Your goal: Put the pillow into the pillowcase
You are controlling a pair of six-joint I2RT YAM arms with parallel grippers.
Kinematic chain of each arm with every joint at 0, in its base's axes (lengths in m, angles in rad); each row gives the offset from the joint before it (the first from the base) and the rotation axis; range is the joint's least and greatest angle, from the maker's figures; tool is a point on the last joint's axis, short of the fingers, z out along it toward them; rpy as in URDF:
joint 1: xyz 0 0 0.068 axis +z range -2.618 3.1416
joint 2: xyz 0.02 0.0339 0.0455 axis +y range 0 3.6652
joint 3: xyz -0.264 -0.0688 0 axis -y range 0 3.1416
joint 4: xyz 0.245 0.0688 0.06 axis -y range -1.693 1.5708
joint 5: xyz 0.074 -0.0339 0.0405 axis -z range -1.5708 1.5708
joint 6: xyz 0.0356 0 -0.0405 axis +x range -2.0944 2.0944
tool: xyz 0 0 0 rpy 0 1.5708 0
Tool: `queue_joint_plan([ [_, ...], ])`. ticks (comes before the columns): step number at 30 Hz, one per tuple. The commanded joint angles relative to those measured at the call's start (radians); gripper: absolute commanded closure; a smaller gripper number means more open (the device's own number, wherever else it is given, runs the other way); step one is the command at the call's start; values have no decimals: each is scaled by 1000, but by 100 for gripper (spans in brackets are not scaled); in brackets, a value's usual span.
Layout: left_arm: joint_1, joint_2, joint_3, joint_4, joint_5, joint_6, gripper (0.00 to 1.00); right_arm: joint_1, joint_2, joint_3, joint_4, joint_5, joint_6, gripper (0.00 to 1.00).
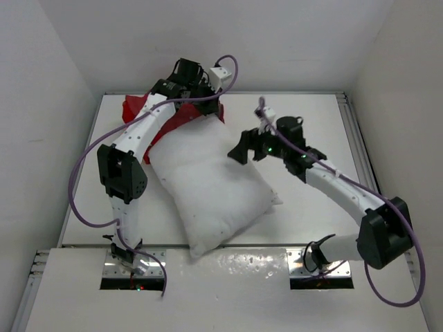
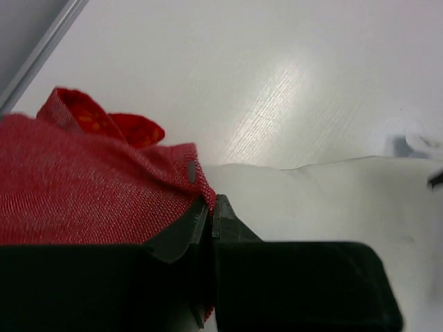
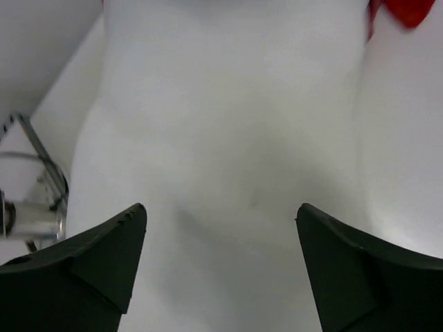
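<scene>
The white pillow (image 1: 208, 183) lies diagonally across the middle of the table. Its far end touches the red pillowcase (image 1: 133, 109), which is bunched at the back left. My left gripper (image 2: 210, 207) is shut on an edge of the pillowcase (image 2: 83, 187), right where the red cloth meets the pillow (image 2: 332, 200). In the top view the left gripper (image 1: 199, 102) sits at the pillow's far end. My right gripper (image 3: 220, 218) stands open just above the pillow (image 3: 228, 104), nothing between its fingers. A corner of the pillowcase (image 3: 408, 10) shows beyond.
White walls enclose the table on the left, back and right. A raised rail (image 2: 41, 48) runs along the table's edge near the pillowcase. Both arm bases sit on metal plates (image 1: 135, 266) at the near edge. A metal bracket (image 3: 28, 207) shows left of the right gripper.
</scene>
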Motion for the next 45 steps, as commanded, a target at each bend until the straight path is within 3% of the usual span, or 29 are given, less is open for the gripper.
queue_joint_plan([
  [1,-12,-84,-1,-8,98,27,100,-124,-73,101,88,-71,51,6],
  [4,6,-110,-33,-12,69,38,100,-195,-58,150,48,-21,58,1],
  [7,17,-120,-47,-22,67,41,100,-198,92,245,-11,-69,112,1],
  [9,20,-127,-65,-5,52,33,100,-172,213,302,-15,-158,111,1],
  [14,25,-149,-99,20,47,10,100,-62,346,274,112,-146,123,1],
  [19,30,-158,-113,28,42,-4,100,12,482,329,70,-150,152,5],
  [21,31,-158,-114,25,59,-8,100,21,489,331,148,-207,211,25],
  [22,31,-158,-102,15,93,-17,100,27,489,348,178,-216,236,58],
  [23,31,-155,-90,6,123,-37,100,31,484,361,214,-216,248,81],
  [24,30,-155,-75,-6,168,-37,100,37,477,378,225,-196,265,98],
  [27,-4,-152,20,-136,326,39,100,37,359,370,375,-68,311,100],
  [28,-10,-152,84,-178,355,82,100,34,320,339,518,-5,328,100],
  [30,-9,-152,155,-333,508,223,100,23,251,258,662,192,350,100],
  [33,-4,-147,322,-532,668,415,100,-6,179,283,793,285,350,100],
  [36,-6,-140,546,-531,632,391,100,-19,153,360,846,290,335,100],
  [39,-10,-140,655,-526,552,366,100,-17,142,434,879,243,304,100],
  [43,-26,-149,654,-488,405,311,100,-6,134,435,877,218,284,100],
  [45,-27,-156,534,-421,316,270,100,-6,137,389,865,233,296,100],
])
